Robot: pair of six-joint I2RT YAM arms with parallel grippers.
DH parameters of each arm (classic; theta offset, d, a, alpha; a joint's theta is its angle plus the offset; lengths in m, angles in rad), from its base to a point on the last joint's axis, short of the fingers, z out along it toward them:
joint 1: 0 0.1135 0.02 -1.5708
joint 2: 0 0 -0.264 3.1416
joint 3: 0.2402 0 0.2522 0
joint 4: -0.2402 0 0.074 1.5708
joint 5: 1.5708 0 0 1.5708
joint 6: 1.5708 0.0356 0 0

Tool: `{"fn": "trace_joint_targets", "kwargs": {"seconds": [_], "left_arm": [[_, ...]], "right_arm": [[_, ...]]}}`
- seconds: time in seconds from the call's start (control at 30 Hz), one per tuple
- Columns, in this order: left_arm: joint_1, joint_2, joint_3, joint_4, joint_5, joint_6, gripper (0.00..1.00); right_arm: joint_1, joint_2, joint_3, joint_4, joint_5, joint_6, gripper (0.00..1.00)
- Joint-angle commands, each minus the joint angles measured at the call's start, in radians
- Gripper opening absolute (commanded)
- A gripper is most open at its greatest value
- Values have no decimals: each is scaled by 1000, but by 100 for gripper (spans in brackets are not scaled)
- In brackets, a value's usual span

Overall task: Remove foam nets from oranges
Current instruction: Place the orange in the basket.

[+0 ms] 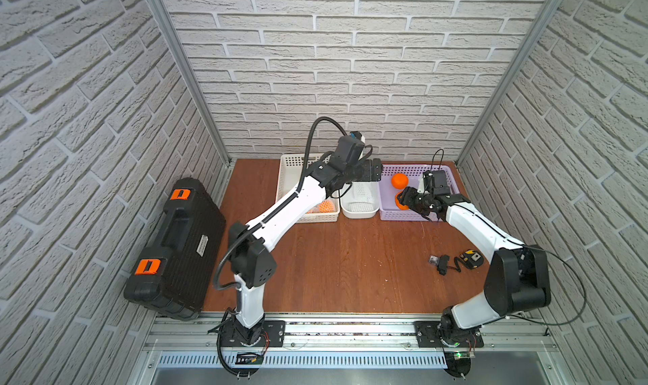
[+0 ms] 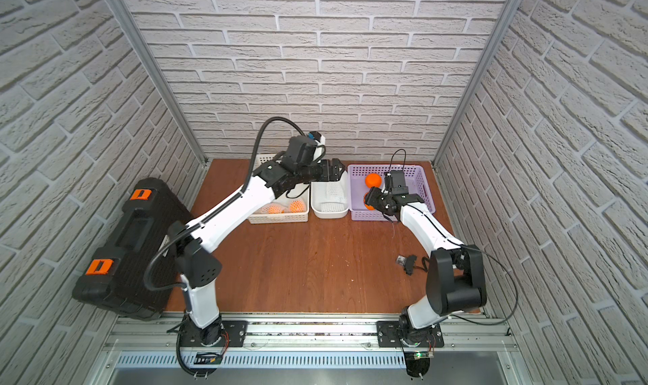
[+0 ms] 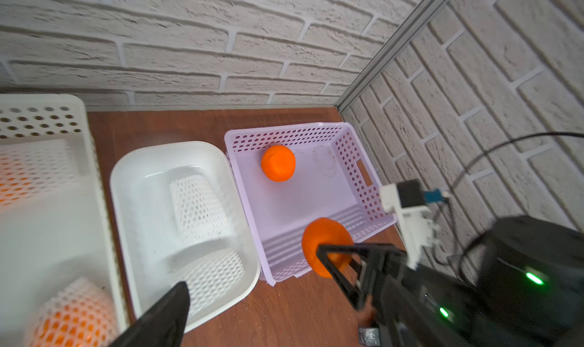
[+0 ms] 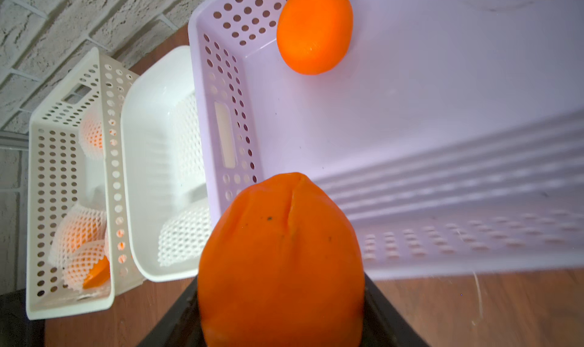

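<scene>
My right gripper [image 1: 403, 200] is shut on a bare orange [image 4: 281, 260], holding it over the near left corner of the purple basket [image 1: 415, 170]. A second bare orange [image 1: 399, 180] lies at the back of that basket. My left gripper [image 1: 376, 169] hangs open and empty above the white tub [image 1: 361, 215]; the left wrist view shows both of its fingers [image 3: 167, 313]. Two empty foam nets [image 3: 197, 206] [image 3: 215, 276] lie in the tub. Oranges still in foam nets [image 2: 297, 206] [image 2: 273, 209] sit in the white perforated basket [image 1: 291, 162], partly hidden under my left arm.
The three containers stand side by side along the back wall. A black case with orange latches [image 1: 175, 246] leans at the table's left edge. A small black device with a cable [image 1: 452, 262] lies near the right arm's elbow. Brick walls close in three sides.
</scene>
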Motion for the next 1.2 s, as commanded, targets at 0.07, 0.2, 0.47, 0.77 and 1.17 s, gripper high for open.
{"fn": "trace_joint_targets", "kwargs": {"seconds": [0.07,0.2,0.47,0.77,1.17], "left_arm": [[21,-242,-353,126,-207,-54,97],[63,-428,-570,125,-268,-59,98],[164,-650,-840,166,-340,-60,98],[231,-637,-874,191,-239,-135,98],[471,-485,-857,264,107,-257,98]], "right_arm": [[-18,128,83,145,-96,46,55],[-21,255,180,147,-129,57,56],[-44,433,330,149,-134,103,60],[-68,418,304,192,-162,174,81],[-68,102,162,215,-143,208,87]]}}
